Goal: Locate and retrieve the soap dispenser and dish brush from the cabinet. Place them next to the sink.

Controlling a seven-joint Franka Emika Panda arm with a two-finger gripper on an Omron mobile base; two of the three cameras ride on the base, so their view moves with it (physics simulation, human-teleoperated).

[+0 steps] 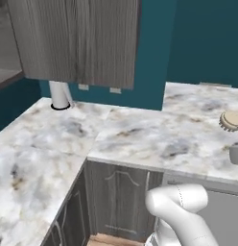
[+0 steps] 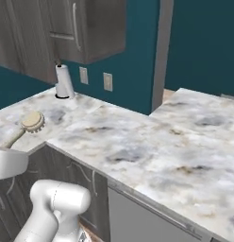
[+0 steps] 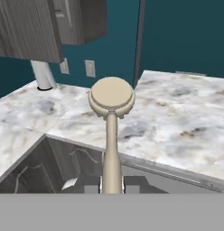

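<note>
My gripper (image 3: 112, 184) is shut on the thin handle of the dish brush (image 3: 111, 97), a pale tan wooden brush whose round flat head points away from the hand, above the counter's front edge. In the right base view the dish brush (image 2: 32, 122) hangs at the far left over the marble counter, and in the left base view its head (image 1: 231, 120) shows at the right edge. The grey wood-grain cabinet (image 1: 77, 41) hangs on the wall above the corner of the counter. The soap dispenser and the sink are out of view.
A white paper-towel roll (image 1: 59, 94) stands upright at the back of the marble counter (image 1: 140, 134) under the cabinet. Two wall outlets (image 2: 107, 81) sit on the teal wall. Lower cabinet doors (image 1: 118, 197) face me below the counter edge.
</note>
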